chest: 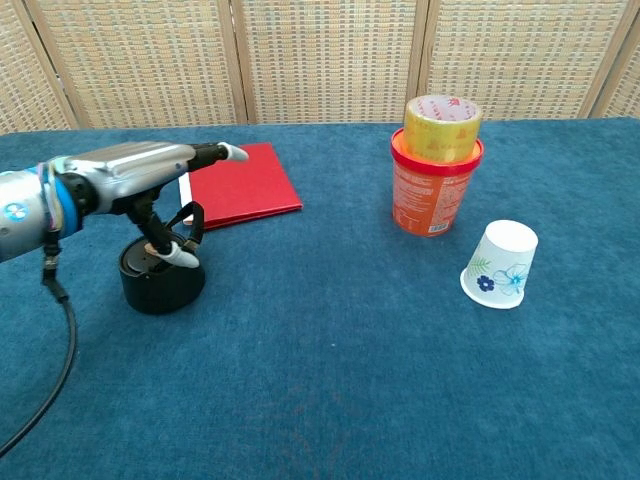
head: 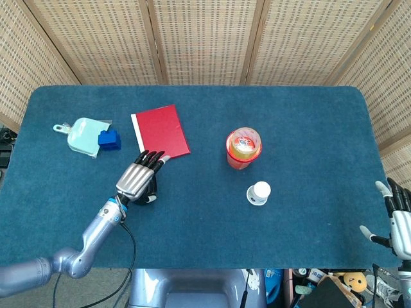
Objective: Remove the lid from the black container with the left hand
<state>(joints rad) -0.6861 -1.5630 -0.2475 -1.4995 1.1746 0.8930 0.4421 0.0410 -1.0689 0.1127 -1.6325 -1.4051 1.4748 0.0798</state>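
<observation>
From the head view, the left hand (head: 138, 178) is spread flat right over the black container (head: 149, 190), hiding most of it; only a dark edge peeks out under the palm. The red book (head: 161, 133) sits just beyond its fingertips, the blue block (head: 109, 139) off to its outer side. The right hand (head: 399, 222) waits, fingers apart and empty, at the table's near corner.

From the chest view, the left hand (chest: 148, 170) hovers over the container (chest: 162, 280), thumb hooked down at the lid (chest: 150, 258), fingers stretched out above, gripping nothing. The lid is on. The orange tub (chest: 435, 195) and paper cup (chest: 500, 265) stand well away toward the other arm.
</observation>
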